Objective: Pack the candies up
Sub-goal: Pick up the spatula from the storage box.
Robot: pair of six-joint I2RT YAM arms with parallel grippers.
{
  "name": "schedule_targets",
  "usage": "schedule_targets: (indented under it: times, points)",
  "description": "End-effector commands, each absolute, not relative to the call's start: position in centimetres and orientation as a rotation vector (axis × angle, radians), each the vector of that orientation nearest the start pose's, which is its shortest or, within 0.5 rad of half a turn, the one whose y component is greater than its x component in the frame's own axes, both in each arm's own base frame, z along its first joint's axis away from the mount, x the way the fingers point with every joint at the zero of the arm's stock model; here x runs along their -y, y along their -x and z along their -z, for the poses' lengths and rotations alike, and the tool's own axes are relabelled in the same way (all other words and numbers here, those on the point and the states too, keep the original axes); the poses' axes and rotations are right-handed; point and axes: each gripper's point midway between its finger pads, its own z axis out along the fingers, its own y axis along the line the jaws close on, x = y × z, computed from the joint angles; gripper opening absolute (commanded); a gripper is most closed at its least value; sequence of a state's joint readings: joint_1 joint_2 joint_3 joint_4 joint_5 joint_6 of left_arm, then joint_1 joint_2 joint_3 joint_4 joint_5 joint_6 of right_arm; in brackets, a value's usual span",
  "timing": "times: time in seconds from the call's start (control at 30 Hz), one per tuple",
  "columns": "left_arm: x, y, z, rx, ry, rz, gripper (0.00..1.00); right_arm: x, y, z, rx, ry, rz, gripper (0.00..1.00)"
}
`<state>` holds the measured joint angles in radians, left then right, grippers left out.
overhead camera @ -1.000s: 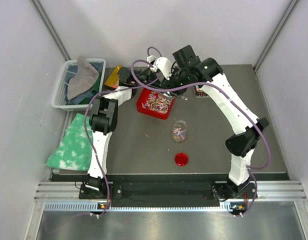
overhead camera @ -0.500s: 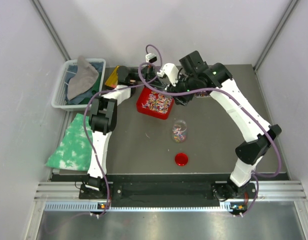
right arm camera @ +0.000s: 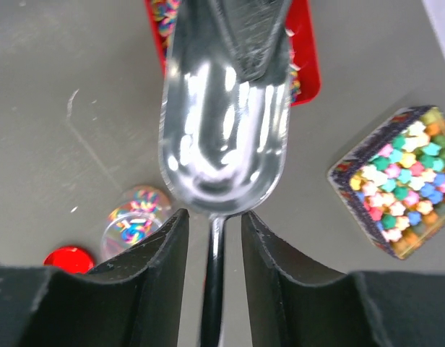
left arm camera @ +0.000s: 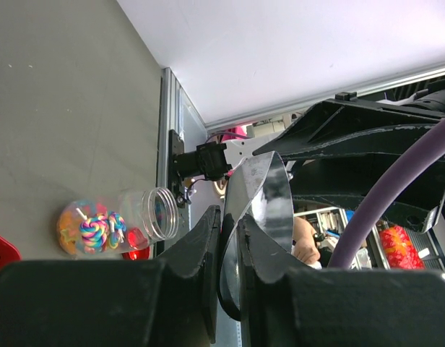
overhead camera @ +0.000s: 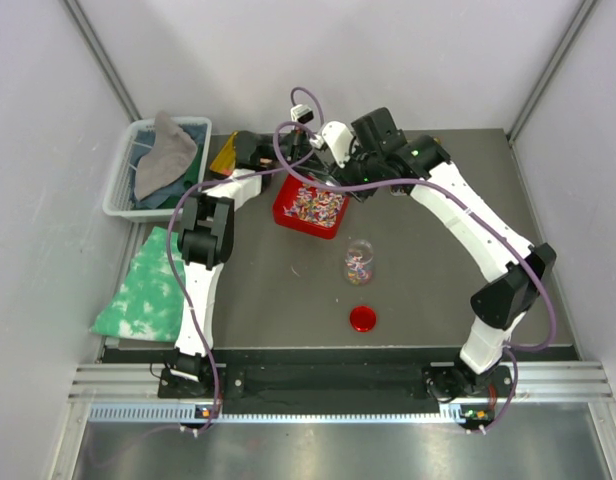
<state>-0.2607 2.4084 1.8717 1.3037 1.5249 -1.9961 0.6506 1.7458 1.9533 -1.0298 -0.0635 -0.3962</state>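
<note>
**Left to right.**

- **Left hand**: narrow, pinched on curved shiny metal. You may judge this to be the bowl end of the scoop.
- **Red tray**: mixed pink-white candies lie loose inside it. It sits on the tabletop, below that hand.
- **Right hand**: its fingers stand apart on either side of the scoop's thin handle, with a gap on both sides. It grips nothing yet.
- **Scoop axis:** the long axis runs straight out from the right hand. The bowl is empty, and the left hand holds its far end.
- **Jar**: partly filled, it stands nearer the arm bases, apart from the tray.
- **Box**: it holds pastel candies and sits furthest right.

Your right arm looks best placed to scoop, so grip the handle first, then go down to the tray.
</note>
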Motion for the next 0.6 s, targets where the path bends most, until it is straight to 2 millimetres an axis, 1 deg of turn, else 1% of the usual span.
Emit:
schedule_targets:
  times: [0.0,0.03,0.1,0.2,0.23,0.27,0.3,0.47,0.57]
  points:
    - [27.8,-38.4,-26.7,-1.870,-1.031,1.898,0.00,-27.3,-36.5,-29.6,-1.948,1.149,-0.157,0.33]
    - [27.8,-38.4,-26.7,-1.870,-1.031,1.898,0.00,-27.1,-36.7,-29.5,-1.946,1.146,-0.117,0.33]
    - [27.8,-38.3,-26.6,-1.873,-1.031,1.901,0.00,-27.4,-36.9,-29.5,-1.931,1.149,-0.104,0.32]
    - [27.8,-38.3,-26.4,-1.875,-1.029,1.903,0.00,-27.6,-37.1,-29.9,-1.911,1.138,-0.075,0.24]
    - [27.8,-38.3,-26.4,-1.875,-1.030,1.903,0.00,-27.6,-37.2,-30.1,-1.902,1.135,-0.057,0.19]
    - [27.8,-38.2,-26.3,-1.877,-1.028,1.905,0.00,-27.6,-37.3,-30.3,-1.896,1.132,-0.053,0.06]
    - [27.8,-38.2,-26.2,-1.880,-1.026,1.907,0.00,-27.7,-37.2,-30.4,-1.895,1.138,-0.053,0.01]
    - [27.8,-38.2,-25.4,-1.894,-1.017,1.918,0.00,-28.0,-36.6,-30.7,-1.889,1.149,-0.051,0.00]
    - [27.8,-38.3,-25.3,-1.893,-1.016,1.919,0.00,-27.8,-36.4,-30.6,-1.896,1.155,-0.038,0.00]
